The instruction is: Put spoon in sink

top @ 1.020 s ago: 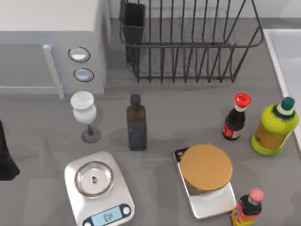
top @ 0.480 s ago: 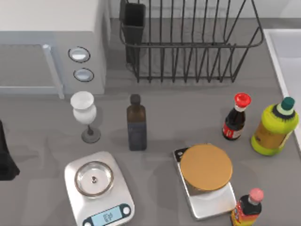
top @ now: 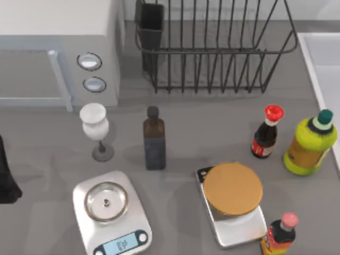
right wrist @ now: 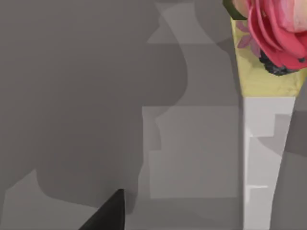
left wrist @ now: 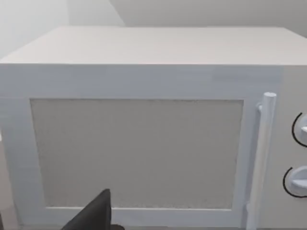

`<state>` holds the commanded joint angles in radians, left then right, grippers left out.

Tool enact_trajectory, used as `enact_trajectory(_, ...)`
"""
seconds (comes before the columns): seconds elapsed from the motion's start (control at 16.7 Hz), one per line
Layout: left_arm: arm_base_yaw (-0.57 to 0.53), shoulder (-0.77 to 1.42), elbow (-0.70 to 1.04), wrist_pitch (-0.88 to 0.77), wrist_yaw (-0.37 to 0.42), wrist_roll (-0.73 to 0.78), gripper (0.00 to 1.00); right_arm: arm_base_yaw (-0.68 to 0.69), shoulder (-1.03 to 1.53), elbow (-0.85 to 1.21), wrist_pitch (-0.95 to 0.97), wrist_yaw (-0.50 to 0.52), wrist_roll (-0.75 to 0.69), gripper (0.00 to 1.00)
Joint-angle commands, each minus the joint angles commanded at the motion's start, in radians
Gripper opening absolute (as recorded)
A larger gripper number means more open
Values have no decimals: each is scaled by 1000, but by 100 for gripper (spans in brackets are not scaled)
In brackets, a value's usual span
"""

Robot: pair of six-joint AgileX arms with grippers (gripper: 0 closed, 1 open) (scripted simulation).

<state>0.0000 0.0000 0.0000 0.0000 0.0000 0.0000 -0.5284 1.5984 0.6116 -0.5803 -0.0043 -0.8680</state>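
Observation:
The spoon is out of view. The sink (top: 311, 64) is a pale basin with a raised white rim at the table's far right edge, behind the bottles. A dark part of my left arm (top: 6, 178) sits at the table's left edge. In the left wrist view a dark tip of my left gripper (left wrist: 96, 213) points at the white microwave's door (left wrist: 136, 153). In the right wrist view a dark tip of my right gripper (right wrist: 110, 211) hangs over bare grey tabletop, beside a white and yellow vase (right wrist: 266, 143) with a pink flower.
A microwave (top: 53, 48) stands at the back left and a black wire dish rack (top: 212, 48) at the back centre. A white goblet (top: 95, 127), a dark bottle (top: 154, 143), two scales (top: 111, 212) (top: 234, 231) and three bottles (top: 265, 133) (top: 311, 143) (top: 279, 236) crowd the front.

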Motion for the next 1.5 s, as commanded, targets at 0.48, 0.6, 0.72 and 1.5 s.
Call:
enact_trajectory(0.48,0,0,0,0,0,0,100,0,0,0,0,0,0,2)
enact_trajectory(0.6,0,0,0,0,0,0,100,0,0,0,0,0,0,0)
enact_trajectory(0.72,0,0,0,0,0,0,100,0,0,0,0,0,0,0)
enact_trajectory(1.5,0,0,0,0,0,0,100,-5,-165,215,-393,-15,5,0)
